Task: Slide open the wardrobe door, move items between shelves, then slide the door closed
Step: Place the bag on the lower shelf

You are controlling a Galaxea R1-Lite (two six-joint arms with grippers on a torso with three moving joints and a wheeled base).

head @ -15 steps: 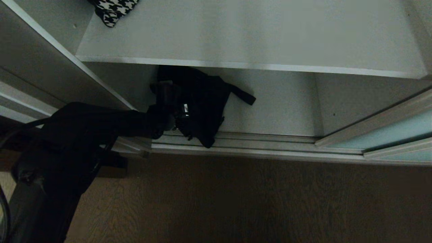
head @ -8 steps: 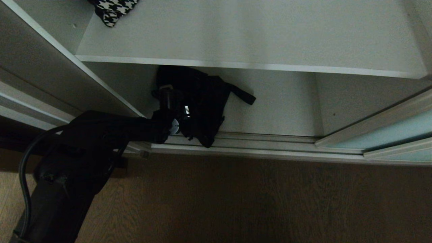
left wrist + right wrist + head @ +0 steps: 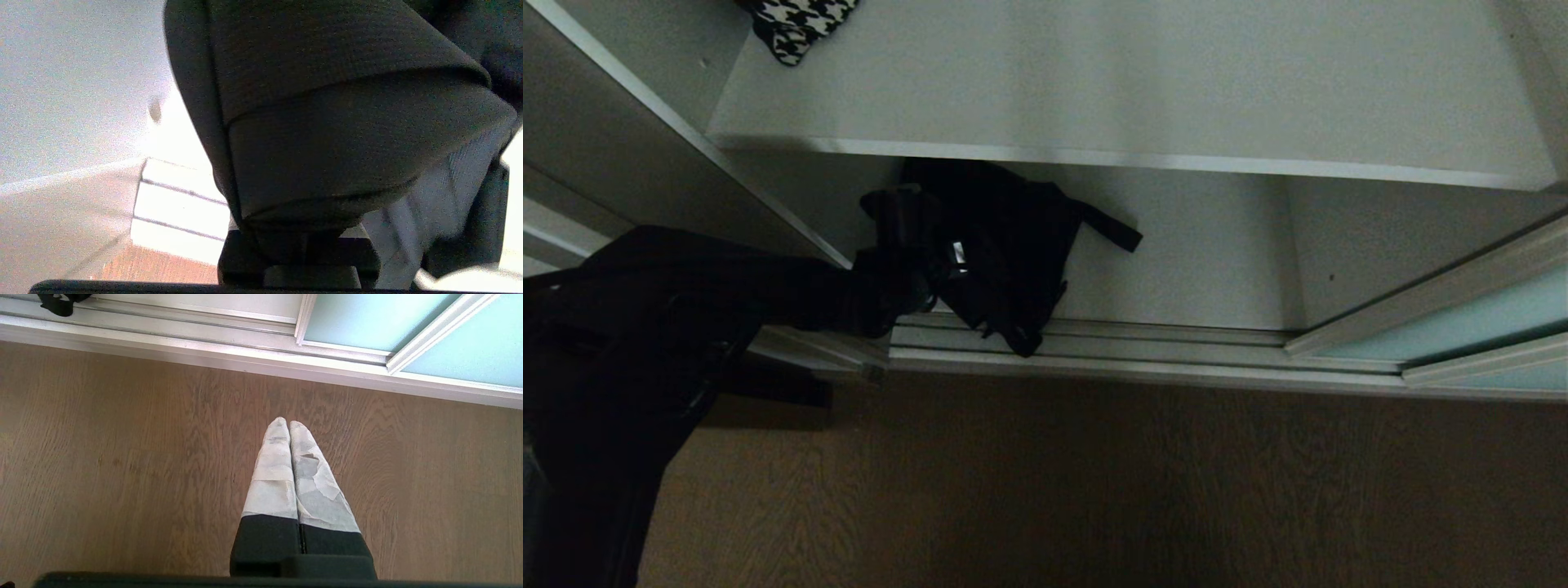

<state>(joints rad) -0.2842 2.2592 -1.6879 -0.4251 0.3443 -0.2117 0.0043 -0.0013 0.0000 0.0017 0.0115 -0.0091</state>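
My left gripper [image 3: 907, 214] is clamped on the black bag [image 3: 1013, 253], which sits on the lower shelf [image 3: 1201, 269] at about 10 o'clock from the head view's centre, one corner hanging over the door track [image 3: 1143, 351]. The houndstooth piece [image 3: 796, 24] lies on the upper shelf [image 3: 1135, 82] at 11 o'clock. My right gripper [image 3: 289, 425] hangs over the wooden floor [image 3: 122, 457], fingers pressed together. The sliding wardrobe door [image 3: 1462, 327] stands at 3 o'clock.

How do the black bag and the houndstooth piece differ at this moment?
The black bag is plain black; the houndstooth piece is black-and-white patterned. The bag lies on the bottom shelf, gripped by the left gripper; the houndstooth piece lies untouched on the upper shelf. Both are soft fabric.
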